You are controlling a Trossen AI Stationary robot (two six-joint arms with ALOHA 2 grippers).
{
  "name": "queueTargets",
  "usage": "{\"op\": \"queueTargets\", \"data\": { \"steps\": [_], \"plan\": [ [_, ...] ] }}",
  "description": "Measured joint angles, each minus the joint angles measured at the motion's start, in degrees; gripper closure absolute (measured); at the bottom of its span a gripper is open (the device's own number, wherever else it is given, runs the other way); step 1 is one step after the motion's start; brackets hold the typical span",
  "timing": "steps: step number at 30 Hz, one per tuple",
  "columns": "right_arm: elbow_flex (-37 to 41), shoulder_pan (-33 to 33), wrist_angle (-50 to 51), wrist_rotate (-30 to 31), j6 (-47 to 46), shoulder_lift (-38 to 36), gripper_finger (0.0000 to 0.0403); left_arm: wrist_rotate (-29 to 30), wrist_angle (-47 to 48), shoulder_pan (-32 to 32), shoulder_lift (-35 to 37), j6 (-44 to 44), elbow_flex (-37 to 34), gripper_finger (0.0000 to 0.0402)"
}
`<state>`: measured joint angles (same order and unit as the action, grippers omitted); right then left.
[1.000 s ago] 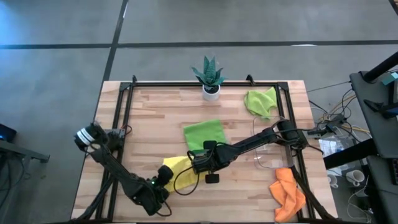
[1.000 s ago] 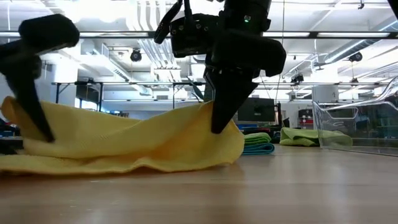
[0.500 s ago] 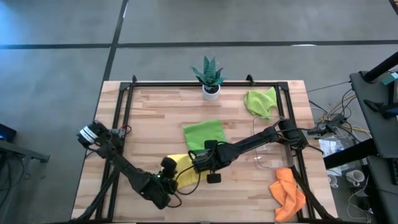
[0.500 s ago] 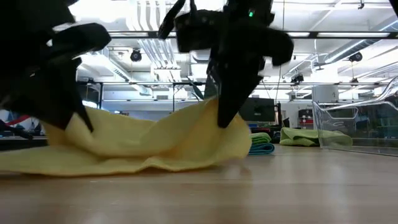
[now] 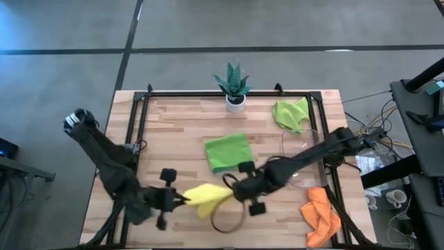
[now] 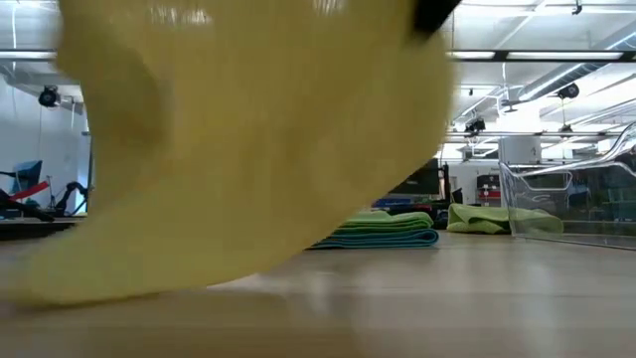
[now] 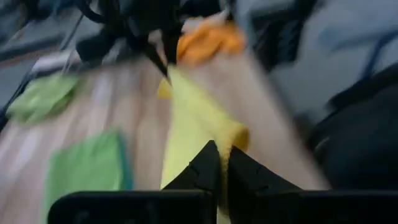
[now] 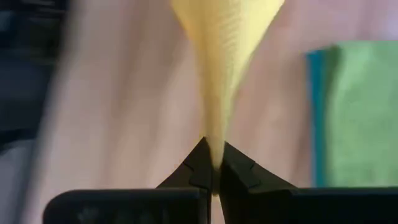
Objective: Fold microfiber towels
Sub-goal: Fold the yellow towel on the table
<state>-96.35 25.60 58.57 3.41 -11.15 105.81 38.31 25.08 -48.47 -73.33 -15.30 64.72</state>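
Stretching between your two arms over the front of the table (image 5: 166, 132), the yellow towel (image 5: 207, 196) hangs clear of the wood, one end pinched in each end effector. On your left, the left end effector (image 5: 182, 200) is clamped shut on the towel's left end; its wrist camera shows the two dark fingers (image 7: 208, 165) closed together on the yellow cloth. To the right of it, the right end effector (image 5: 232, 194) is likewise closed on the towel's opposite end, the fabric narrowing to a point between its fingers (image 8: 200, 163) in the right wrist view. From table height, the lifted towel fills most of the frame as a blurred yellow sheet, its lower edge near the wood. Behind the yellow towel, near the table's middle, a folded lime green towel (image 5: 227, 150) lies flat on top of a light blue towel (image 6: 409, 239), whose edge shows beneath it in the low view. Further back stands the small potted plant (image 5: 234, 85). At the far right corner, a second lime green towel (image 5: 291, 113) lies crumpled. The clear plastic tray (image 6: 566, 194) sits along the right side, and at the near right corner the orange towel (image 5: 320, 214) lies bunched at the table's edge
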Motion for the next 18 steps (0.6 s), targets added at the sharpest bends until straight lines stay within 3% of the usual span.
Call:
{"op": "queueTargets", "data": {
  "steps": [4,9,13,18],
  "plan": [
    [-3.0,3.4,3.0,-3.4,-3.6,-6.0,0.0394,-0.3,-7.3,-1.4,3.7,6.8,2.1,0.0401],
    [-6.2,4.1,6.3,0.2,-4.6,-9.8,0.0394,2.4,-10.1,-0.1,6.4,9.4,2.0,0.0401],
    [-3.2,0.8,9.2,7.3,-1.5,-9.3,0.0394,3.6,-9.5,4.6,5.8,1.9,-3.9,0.0401],
    [4.7,-6.0,3.6,12.1,2.8,-4.9,0.0394,3.7,-12.3,10.2,2.8,-9.5,-16.6,0.0401]
  ]
}}
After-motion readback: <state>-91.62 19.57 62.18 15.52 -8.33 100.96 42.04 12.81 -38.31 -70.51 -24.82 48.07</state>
